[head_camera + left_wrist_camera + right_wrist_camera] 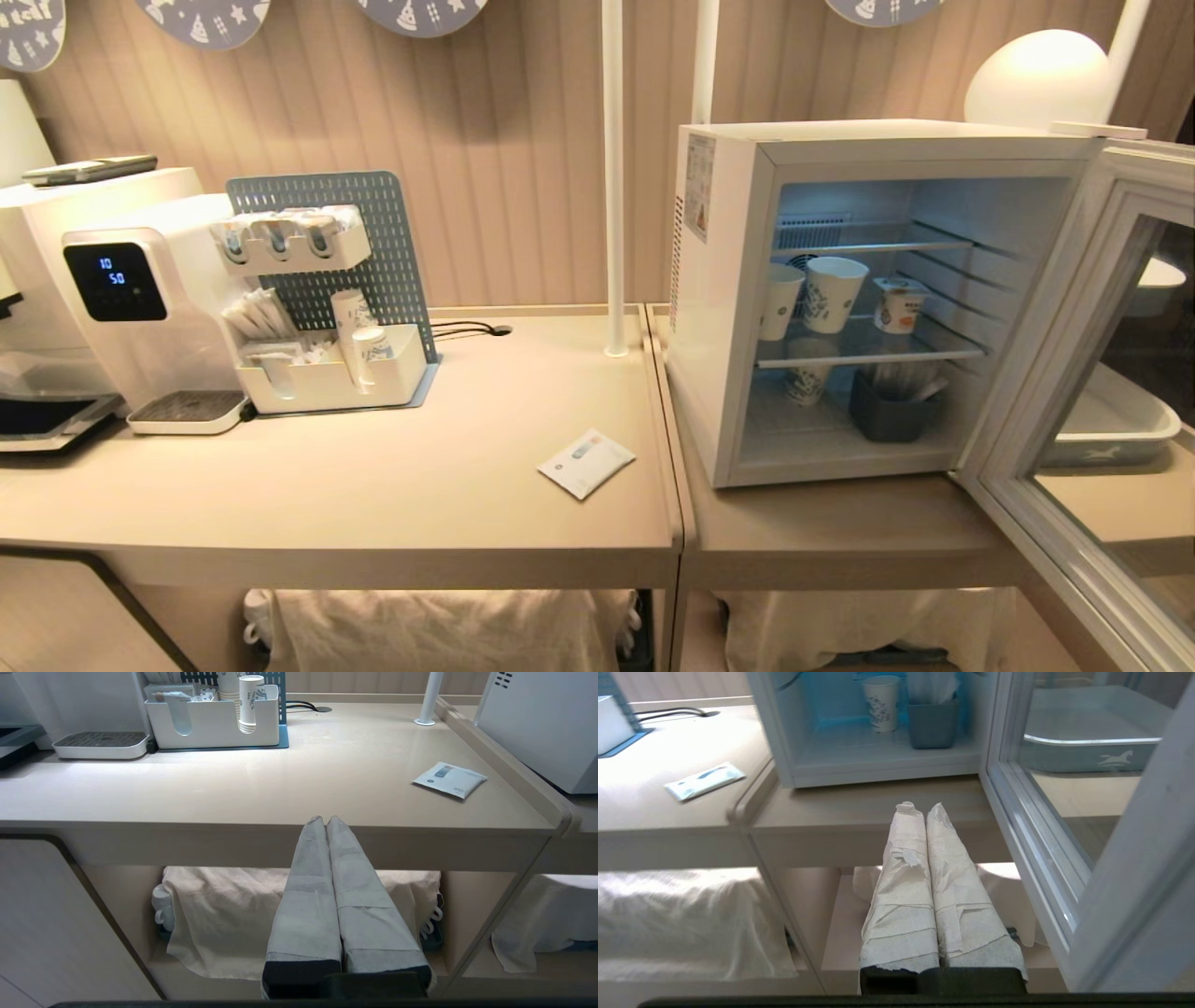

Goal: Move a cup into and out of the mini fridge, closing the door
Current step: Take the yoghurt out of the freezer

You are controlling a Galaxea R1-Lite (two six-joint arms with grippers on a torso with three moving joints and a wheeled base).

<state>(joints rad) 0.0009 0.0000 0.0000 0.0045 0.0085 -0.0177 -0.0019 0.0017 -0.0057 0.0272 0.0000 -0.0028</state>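
Note:
The white mini fridge [719, 308] stands on the right counter with its door [1092, 392] swung wide open to the right. On the middle wire shelf, at the right, sits the small white cup [899, 306] with an orange picture. Neither arm shows in the head view. My left gripper [325, 819] is shut and empty, level with the front edge of the left counter. My right gripper [920, 807] is shut and empty too, low before the fridge counter, just left of the open door [1045, 826].
Two taller patterned paper cups [831, 294] share the middle shelf; another cup [808, 383] and a dark holder [892, 411] stand below. A white sachet [586, 462] lies on the left counter. A cup organiser [327, 373] and water dispenser [140, 308] stand far left.

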